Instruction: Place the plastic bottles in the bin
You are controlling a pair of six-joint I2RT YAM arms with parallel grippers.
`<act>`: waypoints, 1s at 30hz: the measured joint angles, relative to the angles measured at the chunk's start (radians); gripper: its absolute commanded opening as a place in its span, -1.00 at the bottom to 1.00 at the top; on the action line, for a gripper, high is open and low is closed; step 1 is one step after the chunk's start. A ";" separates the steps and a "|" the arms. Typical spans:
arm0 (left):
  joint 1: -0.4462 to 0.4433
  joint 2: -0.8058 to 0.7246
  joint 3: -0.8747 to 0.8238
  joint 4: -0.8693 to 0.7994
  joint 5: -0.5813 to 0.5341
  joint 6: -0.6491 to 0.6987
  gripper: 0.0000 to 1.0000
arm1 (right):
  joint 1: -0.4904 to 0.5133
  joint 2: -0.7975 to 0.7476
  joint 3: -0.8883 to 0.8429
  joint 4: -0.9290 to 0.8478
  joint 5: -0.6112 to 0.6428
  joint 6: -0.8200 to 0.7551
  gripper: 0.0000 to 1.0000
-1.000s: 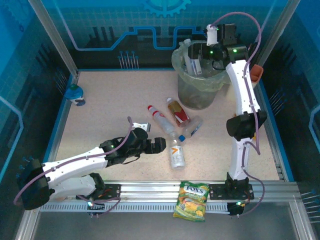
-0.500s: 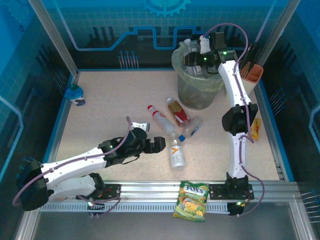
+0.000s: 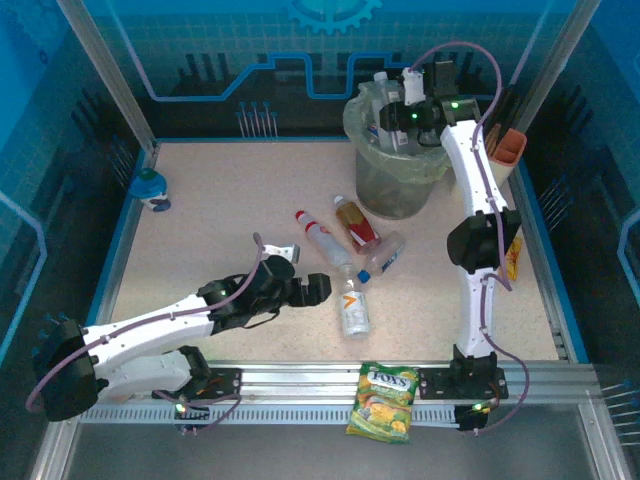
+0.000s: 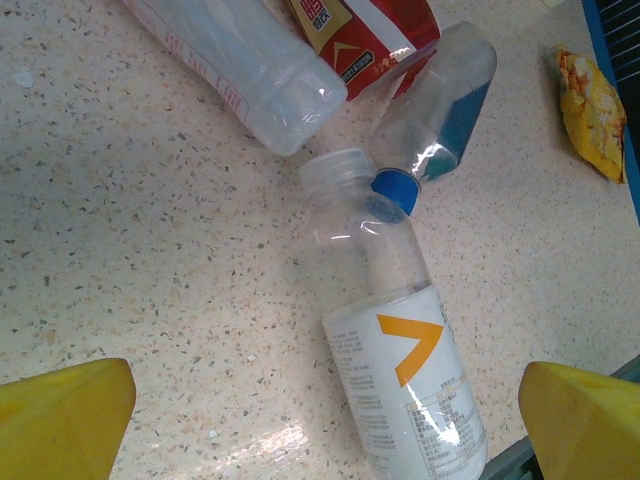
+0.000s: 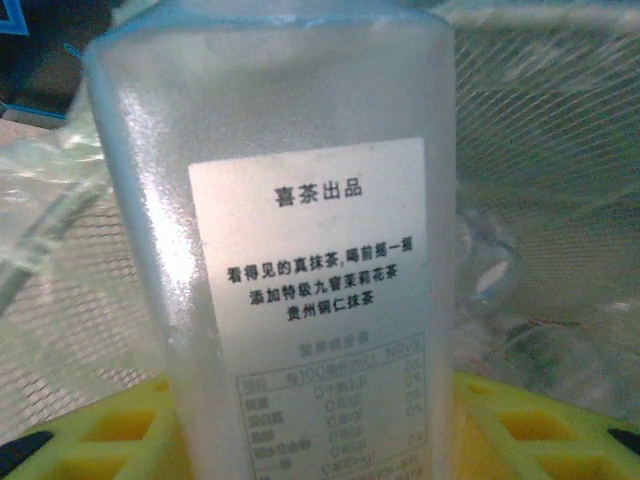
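Note:
Several plastic bottles lie mid-table: a clear one with a red cap (image 3: 322, 240), a red-labelled one (image 3: 357, 224), a blue-capped one (image 3: 385, 255) and a white-labelled one with an orange mark (image 3: 352, 305) (image 4: 400, 370). Another small bottle (image 3: 148, 188) stands far left. My left gripper (image 3: 315, 290) (image 4: 330, 420) hovers open just left of the orange-marked bottle, its yellow fingers (image 4: 60, 420) spread wide. The grey bin (image 3: 395, 185) with its green bag stands at the back right and holds bottles. Over its rim my right gripper (image 3: 392, 115) (image 5: 310, 420) is shut on a frosted bottle (image 5: 300, 230) with a white label.
A FOX'S candy bag (image 3: 383, 400) lies on the front rail. A yellow snack packet (image 3: 512, 255) (image 4: 590, 110) lies by the right wall. The orange utensil holder (image 3: 507, 147) stands right of the bin. Blue walls enclose the table.
My right gripper has moved lower over the bin's mouth and its fingers have closed in on the frosted bottle. The left arm has barely moved.

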 measured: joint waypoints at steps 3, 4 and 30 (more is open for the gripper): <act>0.000 0.009 0.000 0.000 0.000 0.000 0.99 | -0.012 -0.060 -0.018 -0.004 0.013 -0.014 0.04; 0.000 0.012 0.000 0.000 0.000 0.000 0.99 | -0.016 -0.075 -0.018 -0.006 0.019 -0.019 0.04; 0.002 0.087 0.035 0.002 0.035 0.007 0.98 | -0.037 -0.104 0.083 -0.169 0.101 -0.093 0.94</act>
